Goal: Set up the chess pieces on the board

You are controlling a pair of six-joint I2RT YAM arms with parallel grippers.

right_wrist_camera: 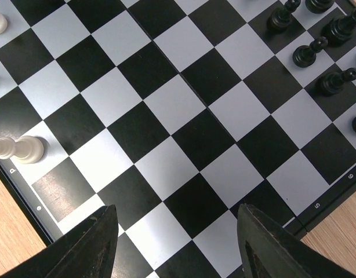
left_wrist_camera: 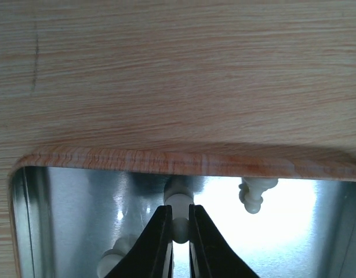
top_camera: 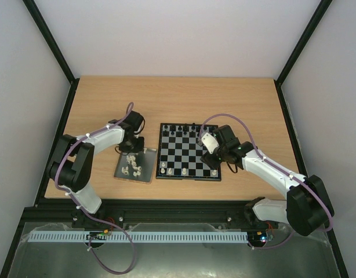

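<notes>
Meanwhile left gripper [left_wrist_camera: 179, 209] pinches a white piece [left_wrist_camera: 178, 196] in tray [left_wrist_camera: 68, 220]; right gripper [right_wrist_camera: 175, 208] spread over board [right_wrist_camera: 166, 104].

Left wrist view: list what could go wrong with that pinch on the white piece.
1. The left hand grips the white piece only at its fingertips, so it may slip or twist on lifting.
2. A loose piece lies close by in the tray, and lifting may knock it.

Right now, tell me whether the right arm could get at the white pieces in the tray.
Probably not cleanly. The right gripper hangs open over the board, with the tray beyond the board's left edge. The left gripper is down in it, shut on a white piece, crowding the way.
</notes>
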